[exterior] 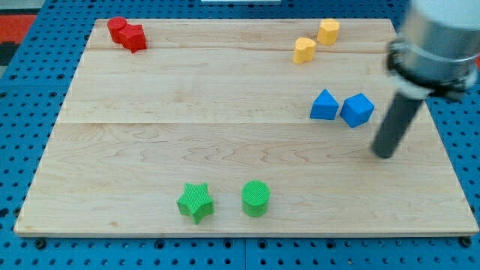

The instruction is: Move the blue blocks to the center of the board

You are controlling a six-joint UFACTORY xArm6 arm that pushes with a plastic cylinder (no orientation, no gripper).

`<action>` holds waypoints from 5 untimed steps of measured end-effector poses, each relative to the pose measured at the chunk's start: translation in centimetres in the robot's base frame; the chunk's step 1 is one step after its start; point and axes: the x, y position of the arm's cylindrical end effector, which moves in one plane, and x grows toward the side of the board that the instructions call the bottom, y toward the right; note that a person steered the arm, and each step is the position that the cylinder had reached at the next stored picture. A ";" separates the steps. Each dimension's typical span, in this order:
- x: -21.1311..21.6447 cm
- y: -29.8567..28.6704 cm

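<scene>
Two blue blocks lie side by side right of the board's middle: a blue triangular block [324, 105] and a blue cube-like block [357, 109] just to its right, nearly touching. My tip [384, 154] rests on the wooden board [187, 135], to the right of and below the blue cube-like block, a short gap away and touching neither blue block. The dark rod rises from it toward the view's top right.
Two red blocks [126, 33] sit together at the top left corner. Two yellow blocks [304, 49] [328, 31] lie near the top right. A green star [196, 202] and a green cylinder [256, 198] lie near the bottom edge.
</scene>
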 end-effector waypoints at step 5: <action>-7.1 -6.6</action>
